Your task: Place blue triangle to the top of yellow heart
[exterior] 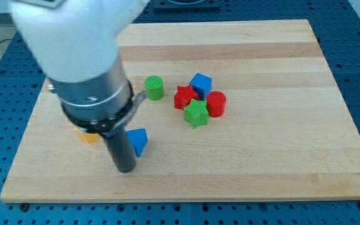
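Step in hand, as I judge it: nudge the blue triangle (137, 140) around to the top side of the yellow heart (86, 135), which peeks out half hidden under the arm. Push slowly, through the block's centre, or it spins off. No jaws here, only a rod: my tip (125, 169) touches the triangle's lower left on the surface (280, 162).

The arm comes in from the view's upper left as a blurred white housing, then a dark cylindrical collar with a silver band, then the straight dark rod. My tip (125, 169) points down, near the view's bottom and left of centre.
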